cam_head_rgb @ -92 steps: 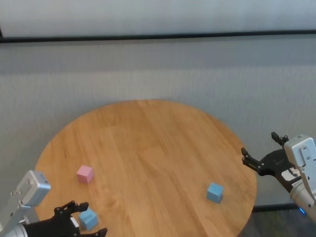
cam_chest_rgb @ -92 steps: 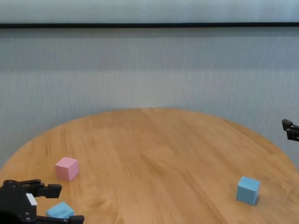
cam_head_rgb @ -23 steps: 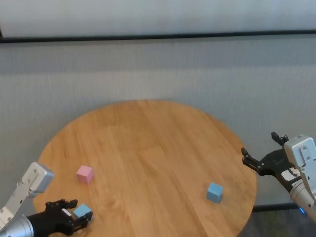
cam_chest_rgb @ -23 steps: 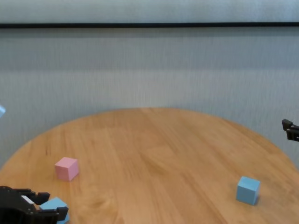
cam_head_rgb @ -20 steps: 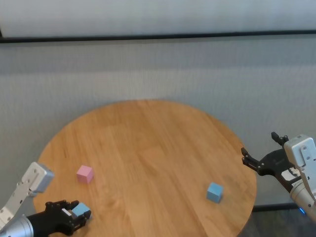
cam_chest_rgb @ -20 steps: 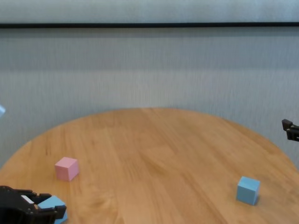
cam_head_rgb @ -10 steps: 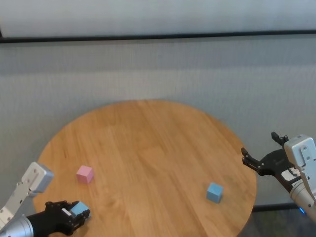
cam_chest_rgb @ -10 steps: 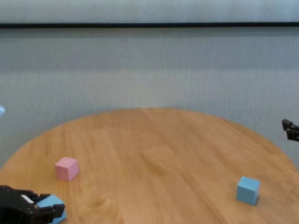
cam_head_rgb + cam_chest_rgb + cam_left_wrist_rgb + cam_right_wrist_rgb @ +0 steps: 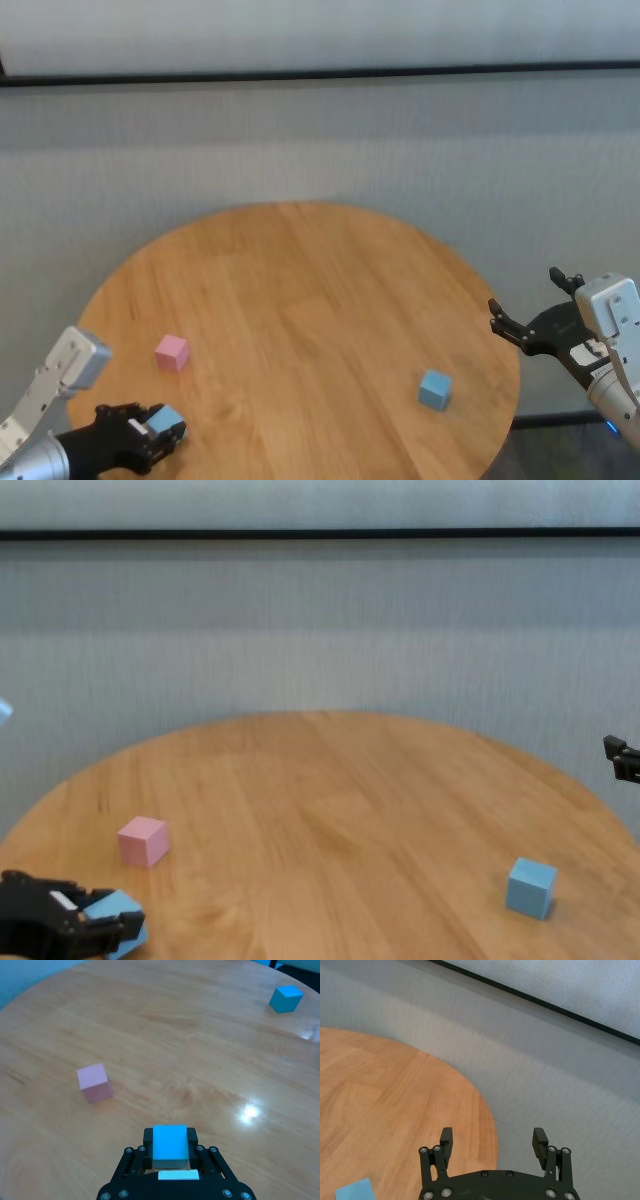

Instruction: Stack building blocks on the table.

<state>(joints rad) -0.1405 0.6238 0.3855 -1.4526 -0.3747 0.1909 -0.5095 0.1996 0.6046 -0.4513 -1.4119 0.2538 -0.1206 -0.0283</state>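
Note:
My left gripper (image 9: 160, 425) (image 9: 170, 1152) (image 9: 105, 920) is shut on a light blue block (image 9: 166, 419) (image 9: 170, 1145) (image 9: 115, 912) at the table's near left, and it looks slightly lifted off the wood. The pink block (image 9: 172, 352) (image 9: 94, 1082) (image 9: 143, 841) rests just beyond it. A second light blue block (image 9: 435, 389) (image 9: 285, 999) (image 9: 530, 887) (image 9: 354, 1191) sits at the near right of the round wooden table (image 9: 300, 320). My right gripper (image 9: 525, 315) (image 9: 493, 1139) hovers open past the table's right edge, holding nothing.
A grey wall with a dark horizontal stripe (image 9: 320, 74) lies behind the table. The table's rim (image 9: 320, 716) curves close to both arms.
The left gripper has closed on the light blue block and risen a little with it. The right arm and the other two blocks have not moved.

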